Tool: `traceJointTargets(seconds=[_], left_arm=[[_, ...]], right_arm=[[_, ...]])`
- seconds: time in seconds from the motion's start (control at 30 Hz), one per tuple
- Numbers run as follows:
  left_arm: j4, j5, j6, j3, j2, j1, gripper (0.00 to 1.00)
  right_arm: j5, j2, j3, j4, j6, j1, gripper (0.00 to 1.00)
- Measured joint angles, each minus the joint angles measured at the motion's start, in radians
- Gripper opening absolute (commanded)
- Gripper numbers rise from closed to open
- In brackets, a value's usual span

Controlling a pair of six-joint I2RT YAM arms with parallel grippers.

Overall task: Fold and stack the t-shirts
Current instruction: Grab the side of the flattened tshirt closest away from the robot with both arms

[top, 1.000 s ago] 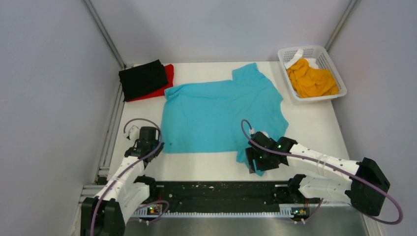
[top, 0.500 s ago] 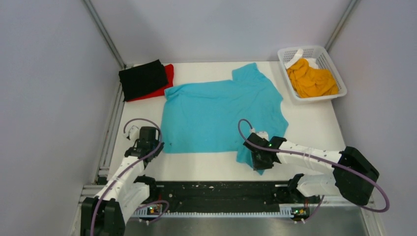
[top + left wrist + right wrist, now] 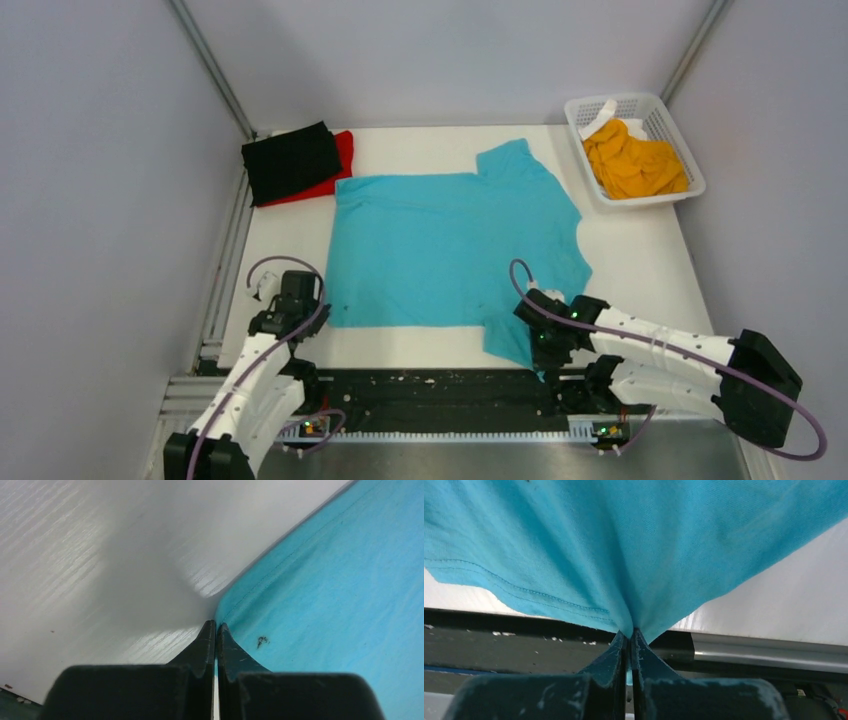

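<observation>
A turquoise t-shirt [image 3: 450, 240] lies spread flat across the middle of the table. My left gripper [image 3: 316, 318] is shut on its near left hem corner; the left wrist view shows the fingertips of the left gripper [image 3: 216, 625] pinching the edge of the turquoise cloth [image 3: 340, 580]. My right gripper [image 3: 545, 360] is shut on the near right sleeve, which is pulled out over the table's front edge. In the right wrist view the turquoise cloth [image 3: 624, 540] bunches into the right gripper [image 3: 630, 631]. A folded black t-shirt [image 3: 290, 160] lies on a red one [image 3: 343, 150] at the far left. An orange-yellow t-shirt [image 3: 635, 160] sits crumpled in the basket.
The white mesh basket [image 3: 615, 100] stands at the far right corner. A black rail [image 3: 440, 395] runs along the near edge between the arm bases. Grey walls close in the left, right and far sides.
The right gripper has shut on the sleeve. Both arms have drawn back toward the near edge, dragging the turquoise shirt nearer and pulling it flatter.
</observation>
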Motion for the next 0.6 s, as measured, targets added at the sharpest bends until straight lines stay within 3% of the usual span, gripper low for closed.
traceJointTargets(seconds=[0.3, 0.6], left_arm=[[-0.026, 0.071, 0.0, -0.025, -0.123, 0.0, 0.0], [0.039, 0.107, 0.02, 0.035, 0.016, 0.0, 0.0]], right_arm=[[0.011, -0.068, -0.007, -0.065, 0.02, 0.006, 0.0], [0.171, -0.041, 0.168, -0.013, -0.026, -0.019, 0.0]])
